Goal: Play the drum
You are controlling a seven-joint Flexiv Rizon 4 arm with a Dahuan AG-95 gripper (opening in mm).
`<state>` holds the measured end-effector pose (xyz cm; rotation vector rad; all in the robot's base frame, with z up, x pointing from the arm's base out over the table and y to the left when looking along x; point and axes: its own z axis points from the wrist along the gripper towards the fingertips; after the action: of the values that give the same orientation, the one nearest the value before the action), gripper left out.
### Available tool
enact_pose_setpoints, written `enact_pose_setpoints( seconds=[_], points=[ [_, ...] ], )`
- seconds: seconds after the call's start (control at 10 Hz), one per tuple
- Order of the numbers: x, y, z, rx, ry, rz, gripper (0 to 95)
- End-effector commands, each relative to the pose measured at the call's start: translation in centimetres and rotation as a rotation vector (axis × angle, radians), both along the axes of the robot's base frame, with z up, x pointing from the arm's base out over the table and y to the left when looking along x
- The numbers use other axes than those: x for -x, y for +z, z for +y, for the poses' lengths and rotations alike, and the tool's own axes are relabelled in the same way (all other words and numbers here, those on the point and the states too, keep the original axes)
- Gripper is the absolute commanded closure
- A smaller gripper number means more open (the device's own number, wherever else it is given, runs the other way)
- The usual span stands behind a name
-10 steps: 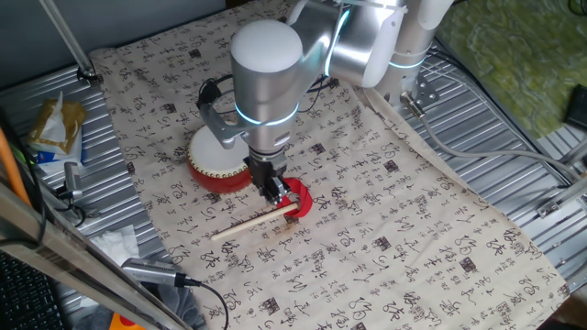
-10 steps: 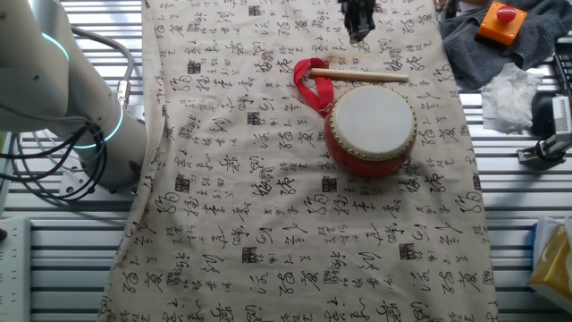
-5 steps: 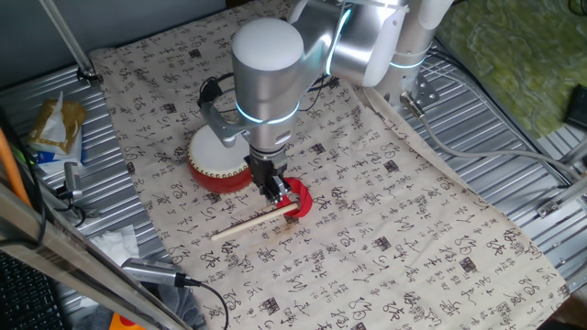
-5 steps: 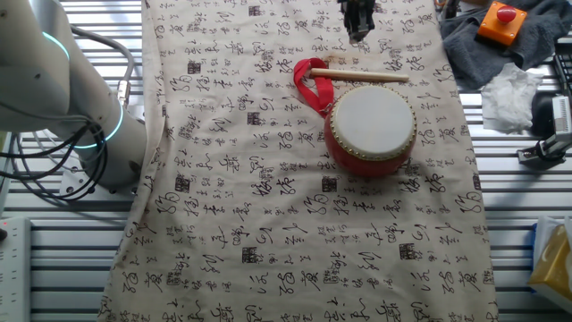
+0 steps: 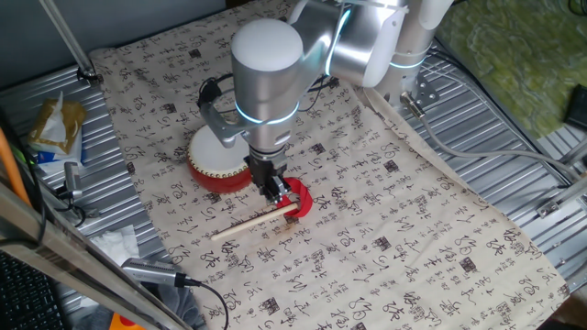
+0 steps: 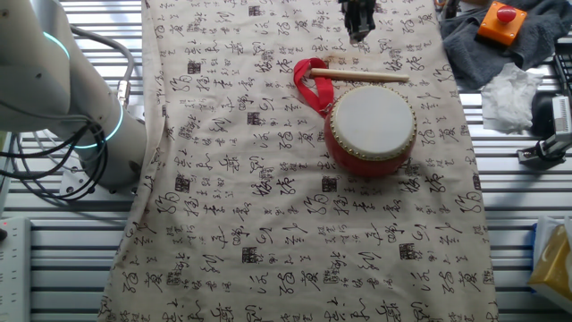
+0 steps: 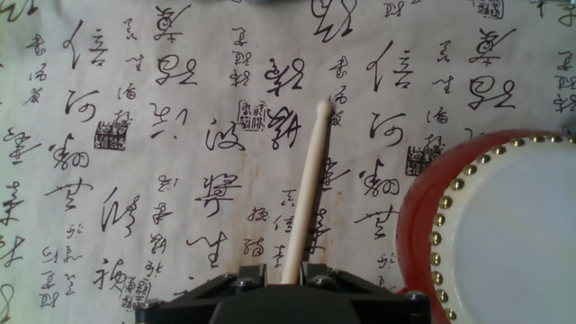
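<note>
Tool (image 7: 292, 274) is hovering partly open over the end of the stick (image 7: 306, 193) at lower centre; drum (image 7: 499, 225) is sitting lower right on the table (image 5: 385, 220). Risk: end grip letting stick pivot or slip during lift.

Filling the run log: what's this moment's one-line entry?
gripper: partly open above stick | stick: flat on cloth | drum: beside, untouched

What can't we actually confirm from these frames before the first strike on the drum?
- Grip contact: in the hand view the stick lies well below the gripper fingers, so how it will sit in the grip can't be seen yet.
- Drum: half hidden by the arm in one fixed view, cut off by the right edge in the hand view.
- Gripper in the other fixed view: cropped by the top edge.
</note>
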<state>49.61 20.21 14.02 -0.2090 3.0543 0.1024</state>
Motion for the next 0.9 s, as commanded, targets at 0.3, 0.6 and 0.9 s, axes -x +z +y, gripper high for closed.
enact_pose_setpoints(
  seconds=[0.3, 0.6, 0.9],
  points=[
    [-2.7, -2.8, 0.5, 0.038, 0.087, -0.011, 57.0],
    [-2.7, -2.1, 0.6, 0.047, 0.085, -0.008, 76.0],
    [-2.7, -1.6, 0.6, 0.047, 0.090, -0.006, 76.0]
  ],
)
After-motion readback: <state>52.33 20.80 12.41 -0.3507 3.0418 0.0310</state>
